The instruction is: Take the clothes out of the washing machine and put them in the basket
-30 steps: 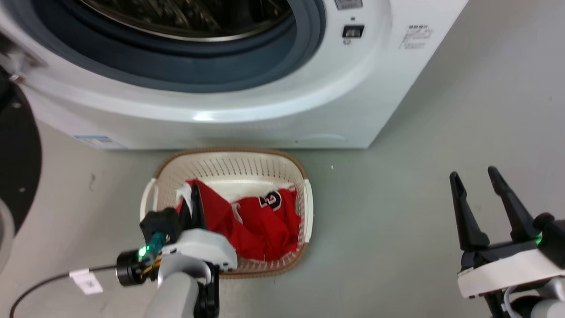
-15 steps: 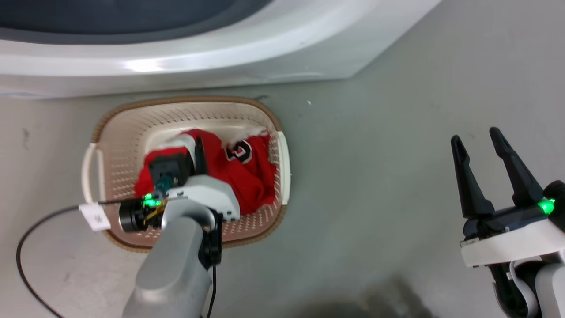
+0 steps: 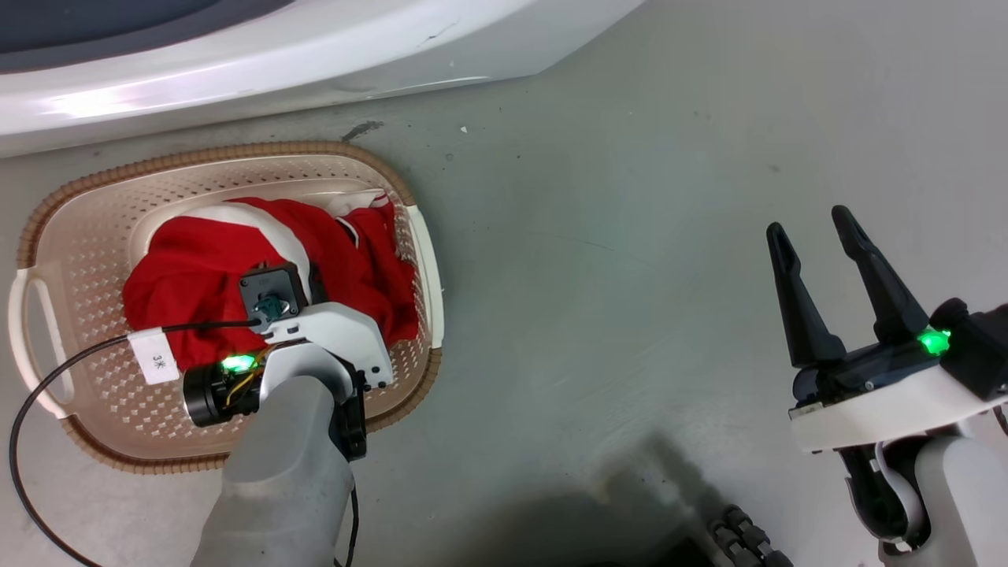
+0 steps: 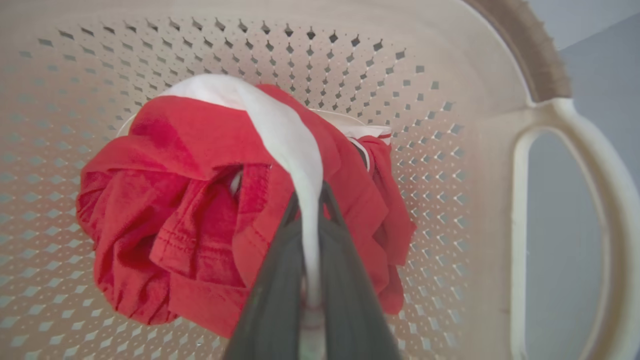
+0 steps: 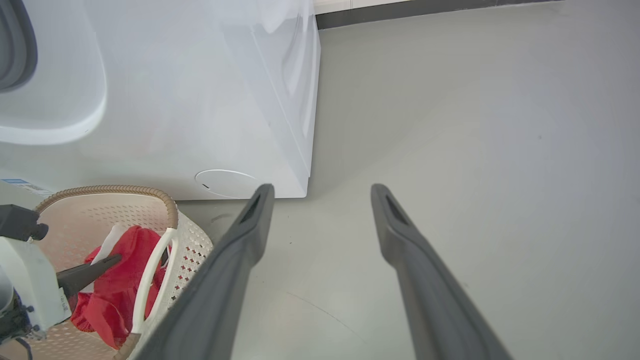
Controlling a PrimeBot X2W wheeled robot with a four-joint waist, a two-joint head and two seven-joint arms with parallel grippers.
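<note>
Against half a second ago, the head camera is tipping further down: the washing machine (image 3: 315, 47) is shrinking to a white strip along 12 o'clock, and the basket (image 3: 87, 236) is sitting toward 9 o'clock of the head view. The left arm is reaching deeper, its wrist now hanging over the middle of the red pile rather than at its 6 o'clock edge.

The left end effector (image 4: 310, 205) is clenching, its two dark fingers almost together and pinching the white stripe (image 4: 285, 135) of the clothes (image 4: 170, 210), which is running up from between them. The clothes are lying bunched on the basket's bottom, spreading from the fingertips toward 9 o'clock in the left wrist view, with a smaller fold at 3 o'clock.

The right end effector (image 3: 809, 220) is hanging above the bare floor (image 3: 591, 236), well apart from the basket at its 9 o'clock, fingers spread wide and gripping nothing.
</note>
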